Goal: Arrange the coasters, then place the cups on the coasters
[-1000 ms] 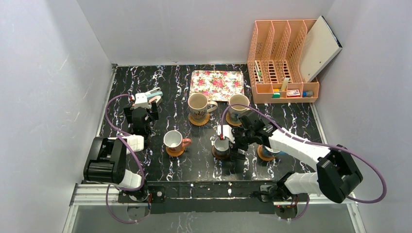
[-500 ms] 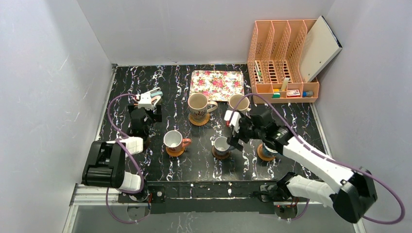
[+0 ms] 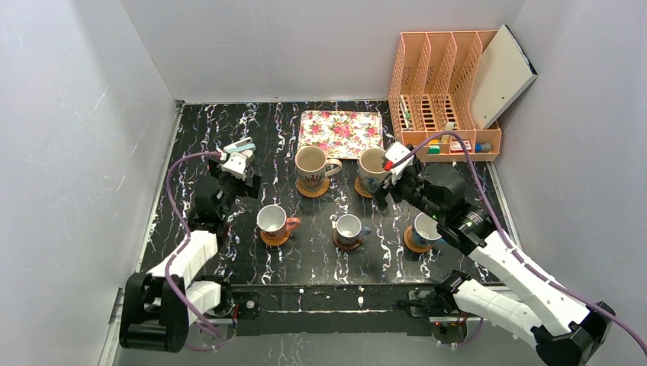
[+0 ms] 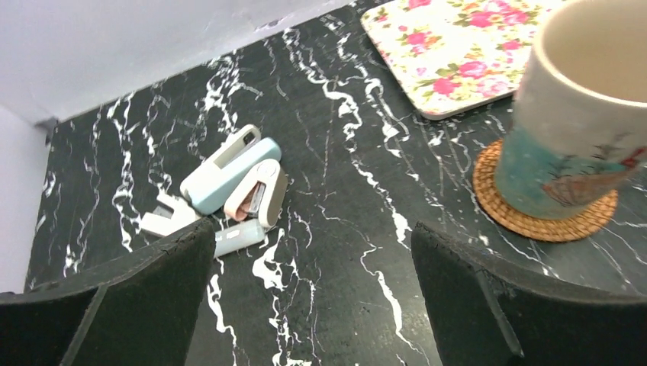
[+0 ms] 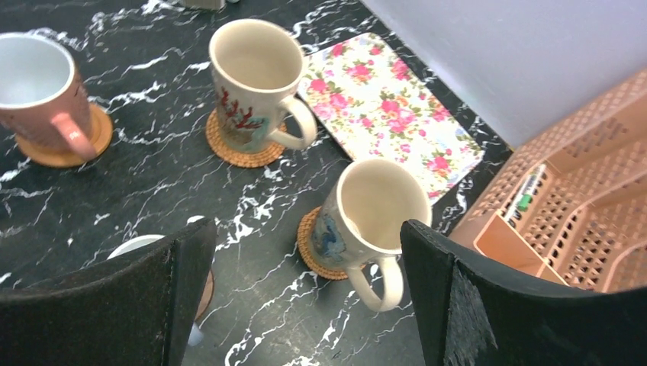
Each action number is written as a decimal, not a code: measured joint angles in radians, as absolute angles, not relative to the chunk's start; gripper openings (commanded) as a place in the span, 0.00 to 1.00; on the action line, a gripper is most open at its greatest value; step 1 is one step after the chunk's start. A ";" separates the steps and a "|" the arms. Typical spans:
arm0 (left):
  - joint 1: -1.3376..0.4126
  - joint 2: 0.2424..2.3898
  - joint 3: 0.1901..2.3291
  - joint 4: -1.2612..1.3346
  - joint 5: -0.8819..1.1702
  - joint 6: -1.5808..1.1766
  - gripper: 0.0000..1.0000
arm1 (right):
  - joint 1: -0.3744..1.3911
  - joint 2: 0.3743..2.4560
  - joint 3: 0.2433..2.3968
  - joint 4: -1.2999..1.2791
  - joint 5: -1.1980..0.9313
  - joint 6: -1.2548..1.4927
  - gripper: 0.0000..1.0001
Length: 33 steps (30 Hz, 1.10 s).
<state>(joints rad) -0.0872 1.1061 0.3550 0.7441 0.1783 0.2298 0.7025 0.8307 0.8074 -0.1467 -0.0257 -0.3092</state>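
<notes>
Five cups stand on five coasters. A cream cup [image 3: 311, 162] is on a woven coaster [image 3: 313, 188], and a second cream cup [image 3: 373, 164] [image 5: 374, 210] is on another woven coaster [image 5: 309, 248]. In the front row are a white cup with a reddish handle [image 3: 272, 219] on an orange coaster [image 3: 275, 238], a small cup with a blue handle [image 3: 349, 227] on a dark coaster [image 3: 347, 244], and a blue cup [image 3: 424, 227] on a coaster [image 3: 413, 244]. My right gripper [image 3: 387, 183] [image 5: 305, 229] hangs open and empty above the second cream cup. My left gripper [image 3: 243, 177] [image 4: 313, 236] is open and empty over bare table, left of the first cream cup [image 4: 587, 114].
A floral tray [image 3: 340, 133] lies at the back centre. To the back right stands a peach desk organizer [image 3: 442, 99] with a white board leaning in it. Staplers and small items [image 4: 229, 179] lie at the back left, just ahead of my left gripper.
My right arm has lifted away from the small blue-handled cup and swung back and right, leaving the cup on its dark coaster. My left gripper has shifted slightly to the right.
</notes>
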 measured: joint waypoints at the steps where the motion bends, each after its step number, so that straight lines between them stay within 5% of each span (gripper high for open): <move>1: -0.087 1.076 0.356 0.717 0.201 0.247 0.98 | 0.702 0.823 0.812 -0.147 -0.007 -0.303 0.98; 13: -0.087 0.984 0.612 0.119 0.443 0.504 0.98 | 0.702 0.640 0.854 -0.188 0.108 -0.319 0.98; 33: -0.087 0.882 0.998 -0.831 0.900 0.913 0.98 | 0.700 0.382 0.847 -0.312 -0.075 -0.245 0.98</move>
<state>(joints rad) -0.0872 0.8818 0.9977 -0.8310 0.8997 0.9127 0.6998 0.3820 0.8471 -0.3119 -0.0746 -0.2455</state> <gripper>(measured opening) 0.980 0.983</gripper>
